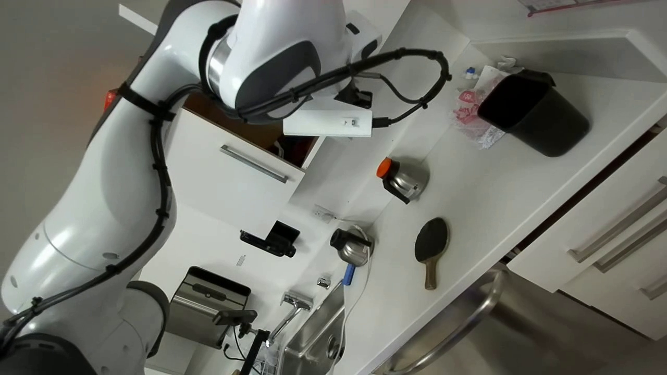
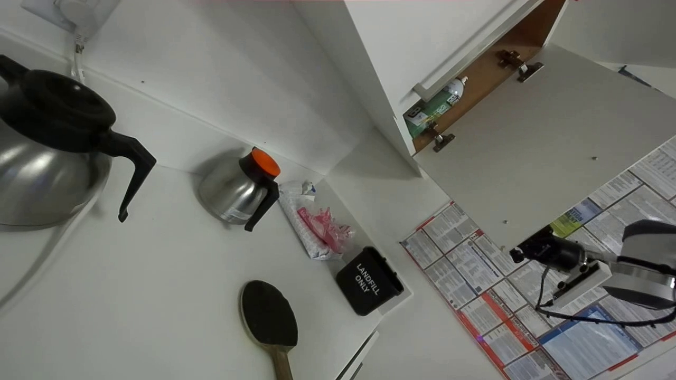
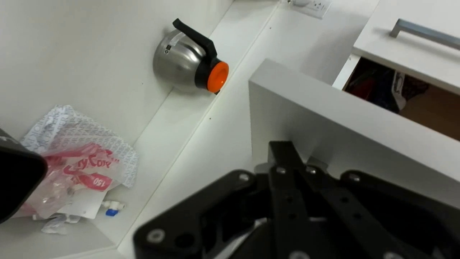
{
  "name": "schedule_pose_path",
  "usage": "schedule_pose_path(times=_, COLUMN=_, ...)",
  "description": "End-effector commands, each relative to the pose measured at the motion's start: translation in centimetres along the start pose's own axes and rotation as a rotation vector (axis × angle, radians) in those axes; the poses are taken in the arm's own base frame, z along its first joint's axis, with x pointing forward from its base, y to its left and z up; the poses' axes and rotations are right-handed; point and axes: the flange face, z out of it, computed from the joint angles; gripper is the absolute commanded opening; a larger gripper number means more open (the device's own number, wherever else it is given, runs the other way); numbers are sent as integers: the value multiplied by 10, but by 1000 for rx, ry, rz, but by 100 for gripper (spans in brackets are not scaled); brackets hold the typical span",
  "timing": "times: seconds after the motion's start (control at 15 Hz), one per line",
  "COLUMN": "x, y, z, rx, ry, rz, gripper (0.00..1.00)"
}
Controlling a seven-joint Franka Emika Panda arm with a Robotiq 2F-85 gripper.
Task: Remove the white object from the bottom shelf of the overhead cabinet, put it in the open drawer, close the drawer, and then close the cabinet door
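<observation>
The overhead cabinet (image 2: 364,100) stands partly open, and its brown bottom shelf (image 2: 478,89) shows past the hinges. Its grey-white cabinet door (image 2: 560,148) hangs swung outward. In the wrist view my gripper (image 3: 284,154) is shut, fingertips together with nothing between them. They lie against or very close to the face of the cabinet door (image 3: 345,118); exact contact is hard to tell. In an exterior view the arm covers the gripper. The drawer (image 1: 547,258), with its silver bar handle, has a dark gap between its front and the counter edge. The white object is out of view.
A green bottle (image 2: 430,111) sits inside the cabinet. On the counter are an orange-lidded carafe (image 1: 411,177), a black bin (image 1: 552,120), a plastic bag (image 2: 327,227), a dark paddle (image 1: 432,239) and another carafe (image 1: 357,250). Printed sheets (image 2: 507,311) cover the wall behind the arm.
</observation>
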Motion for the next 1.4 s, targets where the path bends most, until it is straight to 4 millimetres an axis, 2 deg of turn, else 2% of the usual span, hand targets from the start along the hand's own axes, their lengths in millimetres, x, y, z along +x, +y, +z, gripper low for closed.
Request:
schedule_pose_path(times=0.0, x=-10, y=-31, z=33, rx=72, ry=-64, rz=-133, gripper=0)
schedule_pose_path(times=0.33, x=-28, y=-57, z=70, rx=161, ry=-133, rz=-319, gripper=0)
schedule_pose_path(times=0.67, x=-48, y=-95, z=118, rx=181, ry=-135, rz=-597, gripper=0)
schedule_pose_path(times=0.93, x=-58, y=-125, z=153, rx=132, ry=-87, rz=-797, gripper=0)
schedule_pose_path(times=1.0, x=-62, y=-133, z=152, rx=116, ry=-75, rz=-848, gripper=0)
schedule_pose_path(times=1.33, x=-73, y=-159, z=185, rx=7, ry=3, rz=-1073, gripper=0)
